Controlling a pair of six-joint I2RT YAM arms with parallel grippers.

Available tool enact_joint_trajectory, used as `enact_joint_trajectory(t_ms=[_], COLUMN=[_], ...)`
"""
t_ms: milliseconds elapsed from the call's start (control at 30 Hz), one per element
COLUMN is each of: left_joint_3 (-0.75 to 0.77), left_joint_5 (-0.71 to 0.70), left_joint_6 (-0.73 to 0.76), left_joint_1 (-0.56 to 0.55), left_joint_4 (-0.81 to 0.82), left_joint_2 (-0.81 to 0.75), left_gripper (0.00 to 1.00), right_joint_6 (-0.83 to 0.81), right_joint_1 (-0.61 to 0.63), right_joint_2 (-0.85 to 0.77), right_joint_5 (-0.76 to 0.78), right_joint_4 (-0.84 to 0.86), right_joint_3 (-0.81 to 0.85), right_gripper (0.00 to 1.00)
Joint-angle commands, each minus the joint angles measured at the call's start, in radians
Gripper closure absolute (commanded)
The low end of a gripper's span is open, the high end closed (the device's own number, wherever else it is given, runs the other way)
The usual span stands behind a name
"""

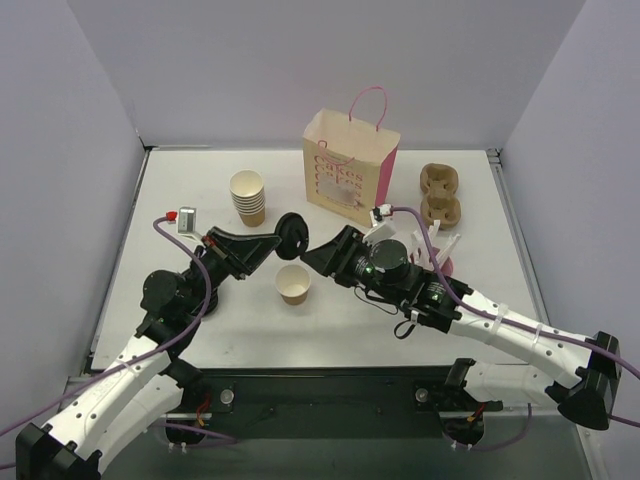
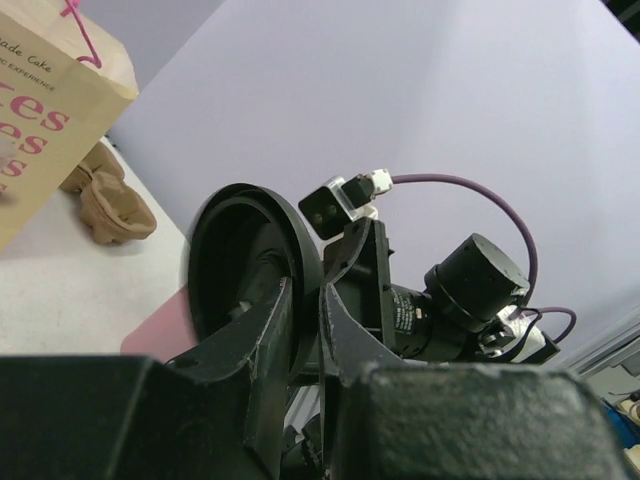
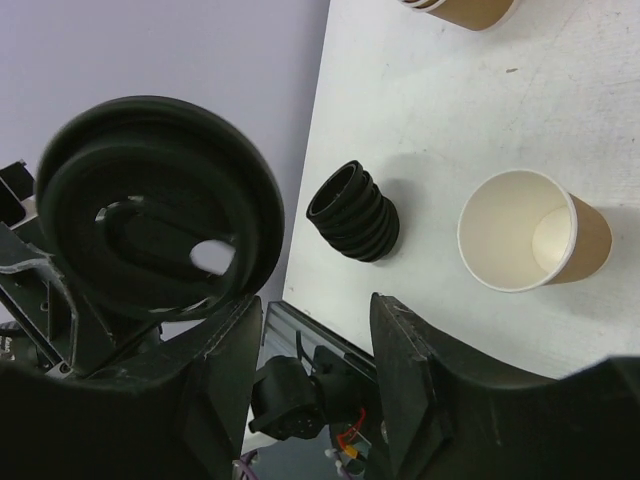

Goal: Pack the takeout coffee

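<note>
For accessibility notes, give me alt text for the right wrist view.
A round black plastic lid is held near the open right gripper; a lidless tan paper cup stands on the white table beside a stack of black lids.

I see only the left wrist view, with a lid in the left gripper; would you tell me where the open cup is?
Observer: The cup stands upright on the table, just nearer the arm bases than the lid.
Operator: Thank you. Is the right gripper on the lid?
Observer: No, the right gripper is open beside it, with nothing between its fingers.
Operator: Are spare lids nearby?
Observer: Yes, a stack of lids lies on its side near the cup.
</note>
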Motion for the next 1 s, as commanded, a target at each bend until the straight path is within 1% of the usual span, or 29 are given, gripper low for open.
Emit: enact_joint_trajectory(t_ms=[0,167,333,433,600,733,967], left_joint_3=[-0.01,-0.027,-0.019,-0.008,-0.014,-0.019,-0.016], left_joint_5=[0.018,0.017,0.015,0.011,0.017,0.02,0.026], left_joint_6=[-0.037,-0.038,-0.003,0.034,0.037,0.032,0.02], left_joint_1=[0.0,0.0,0.0,0.0,0.0,0.0,-0.002], left_joint_4=[0.121,0.135,0.104,0.061,0.061,0.075,0.089], left_joint_2=[-0.015,-0.012,-0.013,-0.016,-0.008,-0.002,0.004], left_gripper=[1.0,1.0,1.0,1.0,1.0,1.0,1.0], right_joint_6=[0.034,0.039,0.042,0.051,0.057,0.054,0.068], right_joint_1=[0.019,0.02,0.022,0.028,0.032,0.032,0.035], right_joint_2=[0.017,0.02,-0.014,-0.038,-0.083,-0.066,0.009], right_joint_5=[0.074,0.088,0.095,0.132,0.184,0.175,0.138], right_joint_4=[0.11,0.122,0.116,0.075,0.059,0.056,0.085], right_joint_3=[0.049,0.051,0.031,0.029,0.009,0.031,0.069], right_gripper=[0.54,0.55,0.55,0.53,0.52,0.52,0.52])
